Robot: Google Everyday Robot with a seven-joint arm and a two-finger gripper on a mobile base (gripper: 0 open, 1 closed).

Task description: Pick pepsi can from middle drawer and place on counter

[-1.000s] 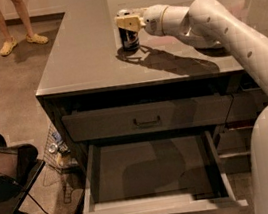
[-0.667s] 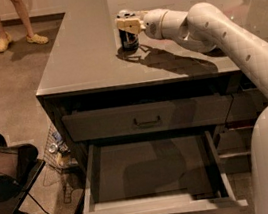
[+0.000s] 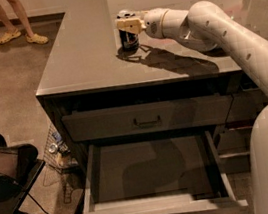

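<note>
The can [image 3: 129, 40] stands upright on the counter [image 3: 86, 61], toward the far middle of the grey top, well back from the front edge. The pincer [image 3: 128, 25] is opening around the can's upper part, just under the silver lid. That high side grip leaves the base free to meet the surface flat. The arm [image 3: 212, 25] reaches in from 3 o'clock, low and nearly level, so the can is kept vertical rather than tipped.

A shadow lies directly under the can and spreads toward 4 o'clock with no gap showing. I judge from this that the base is on or almost on the counter.

At 6 o'clock from the can the drawer [image 3: 154, 169] is pulled fully out, its dark floor bare. The can is out of it, so the pick part looks done. The upper drawer [image 3: 146, 119] is shut, so it does not block the way between the open one and the top.

What seems left is the rest of the release. The pincer should open only enough to clear the can, then draw back toward 3 o'clock or lift straight up. A sideways brush could topple so light a thing. The spot chosen has open surface all round, so a small wobble would not send it off the edge.

A person [image 3: 14, 19] stands at 10 o'clock, well apart.
</note>
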